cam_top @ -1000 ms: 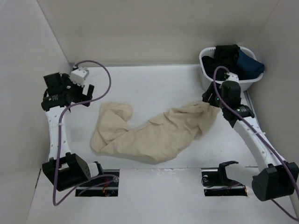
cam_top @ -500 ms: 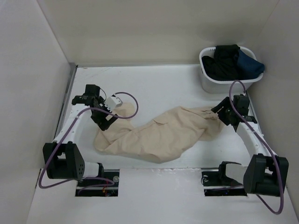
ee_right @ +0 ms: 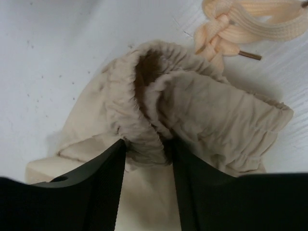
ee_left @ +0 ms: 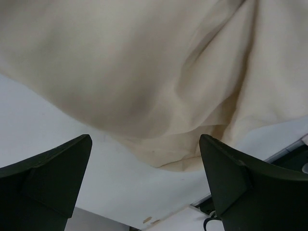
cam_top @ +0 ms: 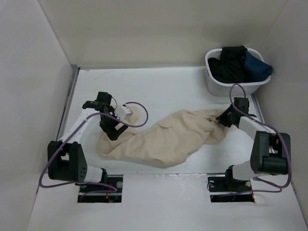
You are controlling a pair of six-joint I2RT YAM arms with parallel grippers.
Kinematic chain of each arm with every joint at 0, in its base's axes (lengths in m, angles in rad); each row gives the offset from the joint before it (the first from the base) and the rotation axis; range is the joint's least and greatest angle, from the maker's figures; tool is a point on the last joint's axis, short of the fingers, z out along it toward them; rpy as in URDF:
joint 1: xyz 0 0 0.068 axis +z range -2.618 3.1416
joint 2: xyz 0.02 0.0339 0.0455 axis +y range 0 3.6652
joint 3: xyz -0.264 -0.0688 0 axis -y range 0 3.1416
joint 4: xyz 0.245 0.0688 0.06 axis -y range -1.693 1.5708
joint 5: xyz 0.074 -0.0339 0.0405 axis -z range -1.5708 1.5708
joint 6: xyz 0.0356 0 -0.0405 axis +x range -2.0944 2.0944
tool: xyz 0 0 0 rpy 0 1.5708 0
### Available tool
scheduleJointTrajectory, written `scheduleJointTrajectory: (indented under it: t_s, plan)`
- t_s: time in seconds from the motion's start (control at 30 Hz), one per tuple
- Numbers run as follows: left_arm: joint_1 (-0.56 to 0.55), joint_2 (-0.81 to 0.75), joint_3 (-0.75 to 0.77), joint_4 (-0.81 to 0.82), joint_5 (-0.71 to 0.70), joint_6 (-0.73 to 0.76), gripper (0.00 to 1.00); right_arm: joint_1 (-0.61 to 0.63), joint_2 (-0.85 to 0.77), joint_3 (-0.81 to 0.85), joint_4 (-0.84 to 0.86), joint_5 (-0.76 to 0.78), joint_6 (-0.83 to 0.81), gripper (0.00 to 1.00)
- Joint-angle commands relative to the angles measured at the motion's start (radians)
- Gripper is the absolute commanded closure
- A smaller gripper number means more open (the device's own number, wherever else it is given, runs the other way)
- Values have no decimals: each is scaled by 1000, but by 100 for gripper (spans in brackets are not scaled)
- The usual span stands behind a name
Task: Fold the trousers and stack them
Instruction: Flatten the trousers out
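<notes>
The beige trousers (cam_top: 168, 139) lie crumpled across the middle of the table, waist end to the right and legs to the left. My right gripper (cam_top: 223, 119) is low at the waist end. In the right wrist view its fingers pinch a bunched fold of the elastic waistband (ee_right: 144, 120), so the gripper (ee_right: 147, 149) is shut on the cloth. The drawstring (ee_right: 231, 29) lies loose on the table beyond. My left gripper (cam_top: 111, 129) hovers over the leg end. In the left wrist view it (ee_left: 144, 139) stands wide open above the fabric (ee_left: 159, 72), with nothing between its fingers.
A white basket (cam_top: 211, 84) holding dark clothes (cam_top: 238, 60) stands at the back right corner. White walls close in the table on the left, back and right. Two cut-outs with cables sit at the near edge by the arm bases.
The left arm swung from the far left down over the trouser legs. The right gripper dropped to the waist end and closed on the waistband.
</notes>
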Motion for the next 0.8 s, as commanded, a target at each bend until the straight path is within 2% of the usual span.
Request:
scheduleJointTrajectory:
  t_s: [0.0, 0.03, 0.07, 0.17, 0.3, 0.43, 0.6, 0.63, 0.7, 0.73, 0.77]
  plan:
    - [-59, -11, 8, -44, 125, -29, 0, 7, 36, 44, 63, -2, -2, 78]
    - [-77, -6, 11, -67, 154, -36, 0, 7, 33, 55, 59, 4, -3, 93]
    - [-91, -4, 12, -90, 186, -40, 0, 7, 19, 65, 51, 5, -8, 100]
    - [-129, -3, -6, -156, 233, -22, 0, 16, -66, 142, -21, 5, -32, 100]
    - [-201, 37, -60, -165, 193, -37, 0, 29, -220, 306, -183, 7, -103, 100]
    - [-240, 117, -121, -84, 115, -75, 0, -5, -297, 420, -343, -100, -175, 100]
    - [-235, 190, -147, 10, 90, -125, 0, -19, -363, 446, -372, -154, -157, 100]
    - [-243, 200, -150, 31, 92, -129, 8, -19, -364, 452, -372, -157, -155, 100]
    - [-246, 230, -147, 47, 93, -143, 51, -22, -366, 470, -371, -160, -152, 100]
    - [-235, 241, -138, 54, 95, -154, 89, -23, -369, 481, -366, -160, -147, 100]
    - [-221, 233, -133, 82, 98, -183, 90, -22, -370, 495, -359, -163, -141, 100]
